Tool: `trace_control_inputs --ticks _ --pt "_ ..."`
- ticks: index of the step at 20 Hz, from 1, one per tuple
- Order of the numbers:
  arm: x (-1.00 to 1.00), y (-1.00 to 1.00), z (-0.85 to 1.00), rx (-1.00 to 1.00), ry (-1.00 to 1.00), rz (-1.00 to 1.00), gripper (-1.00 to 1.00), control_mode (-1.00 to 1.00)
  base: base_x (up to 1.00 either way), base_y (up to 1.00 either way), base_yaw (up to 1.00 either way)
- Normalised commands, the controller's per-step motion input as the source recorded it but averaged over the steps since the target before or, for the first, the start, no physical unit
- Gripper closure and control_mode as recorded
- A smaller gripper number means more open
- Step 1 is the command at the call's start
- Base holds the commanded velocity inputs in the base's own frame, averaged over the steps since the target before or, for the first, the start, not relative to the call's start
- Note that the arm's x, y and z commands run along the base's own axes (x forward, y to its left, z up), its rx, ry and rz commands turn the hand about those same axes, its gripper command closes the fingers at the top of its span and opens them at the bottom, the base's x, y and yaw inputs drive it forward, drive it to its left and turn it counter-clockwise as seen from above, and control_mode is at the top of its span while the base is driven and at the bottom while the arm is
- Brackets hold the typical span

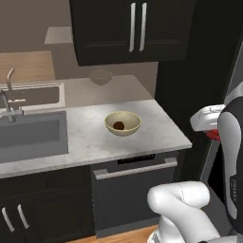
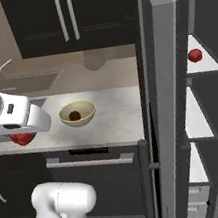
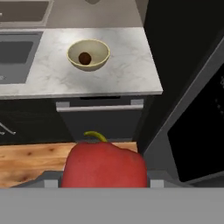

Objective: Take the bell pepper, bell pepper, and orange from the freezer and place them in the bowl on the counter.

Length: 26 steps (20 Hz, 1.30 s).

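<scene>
The claw (image 3: pixel 104 186) grips 1 red pepper (image 3: pixel 104 166); the orange (image 3: pixel 85 58) sits in the bowl (image 3: pixel 101 61) at 12 o'clock on the counter (image 3: pixel 127 70). No writing readable.

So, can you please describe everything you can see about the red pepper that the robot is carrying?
The held pepper is glossy, red and lumpy, with a short curved yellow-green stem on top. The gripper is shut on it. It hangs in the air in front of the dark cabinets, short of the counter, not yet over the bowl. In the right base view only a small red part shows under the white hand.
</scene>
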Motion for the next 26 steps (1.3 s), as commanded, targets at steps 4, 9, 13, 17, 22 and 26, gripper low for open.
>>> trace_control_inputs --ticks 4,9,13,17,22,26 --pt "0.0 0.0 0.0 0.0 0.0 0.0 1.0 1.0 0.39 0.6 -0.01" --pt "0.0 0.0 0.0 0.0 0.0 0.0 1.0 1.0 0.59 0.12 0.0" --pt "0.0 0.0 0.0 0.0 0.0 0.0 1.0 1.0 0.71 0.0 0.0" --pt "0.0 0.0 0.0 0.0 0.0 0.0 1.0 1.0 0.68 0.0 0.0" --pt "0.0 0.0 0.0 0.0 0.0 0.0 1.0 1.0 0.34 0.0 0.01" --pt "0.0 0.0 0.0 0.0 0.0 0.0 1.0 1.0 0.26 0.0 0.01"
